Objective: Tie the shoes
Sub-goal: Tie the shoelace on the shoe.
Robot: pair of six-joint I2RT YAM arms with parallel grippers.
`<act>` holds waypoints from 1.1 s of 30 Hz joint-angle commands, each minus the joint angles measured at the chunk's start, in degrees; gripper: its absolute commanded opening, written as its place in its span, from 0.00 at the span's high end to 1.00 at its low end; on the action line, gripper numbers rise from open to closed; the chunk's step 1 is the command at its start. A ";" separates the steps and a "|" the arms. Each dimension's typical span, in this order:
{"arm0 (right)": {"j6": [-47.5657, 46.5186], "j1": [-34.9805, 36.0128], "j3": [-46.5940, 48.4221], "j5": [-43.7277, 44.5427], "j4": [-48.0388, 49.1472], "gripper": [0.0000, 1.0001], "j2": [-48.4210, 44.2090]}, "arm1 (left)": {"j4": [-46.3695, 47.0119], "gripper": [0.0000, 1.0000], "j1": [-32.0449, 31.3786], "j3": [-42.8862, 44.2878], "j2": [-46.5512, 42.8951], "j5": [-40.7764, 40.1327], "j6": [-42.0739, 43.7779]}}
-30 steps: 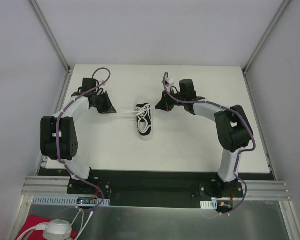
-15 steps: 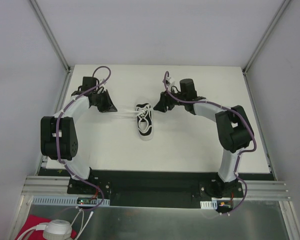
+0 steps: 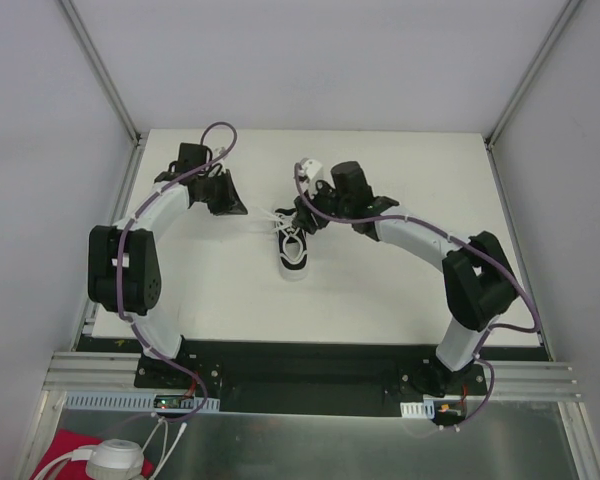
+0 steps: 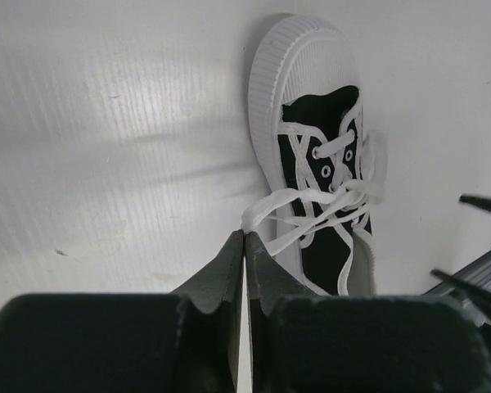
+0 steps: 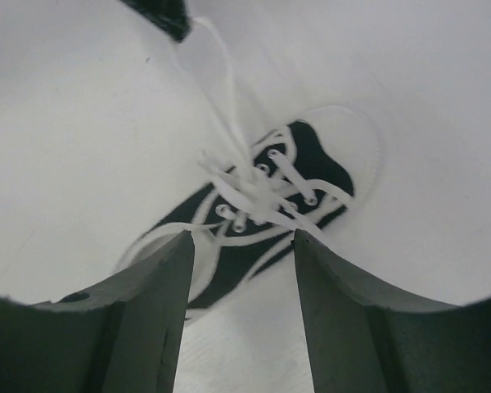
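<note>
we see left claw (image 4: 244, 239) clamped on lace (image 4: 266, 206) in its wrist view, top view too small to tell, right claw (image 5: 243, 241) parted, empty, over shoe (image 5: 315, 160)

The top camera looks steeply down from above and behind the arm bases (image 3: 160, 368), taking in the whole surface (image 3: 380, 290). Each wrist camera, one from the left and one from the right, looks down from close by at the sneaker (image 4: 315, 155), which all three views share.

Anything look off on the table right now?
Nothing damaged or spilled. The sneaker sits sole-down; its laces are a loose untied tangle, one strand pinched in the shut left gripper.
</note>
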 commanded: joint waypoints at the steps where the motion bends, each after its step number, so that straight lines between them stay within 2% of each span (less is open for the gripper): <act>1: -5.26 4.98 3.46 8.18 -4.38 0.46 -0.65 | -0.25 1.00 0.09 2.94 0.88 0.77 -0.21; 8: -6.05 9.55 8.20 13.45 -6.22 0.52 4.53 | -0.42 1.00 0.26 3.99 2.64 0.34 0.14; 14: -6.75 10.87 11.19 14.25 -8.42 0.58 7.35 | -0.25 1.00 0.26 4.26 3.17 0.34 0.14; 27: -6.58 11.75 13.65 15.30 -8.78 0.60 11.57 | -0.42 1.00 0.35 4.26 3.61 0.51 0.23; 33: -6.14 11.66 14.01 16.27 -8.07 0.69 12.62 | -0.34 1.00 0.35 4.00 3.34 0.51 0.23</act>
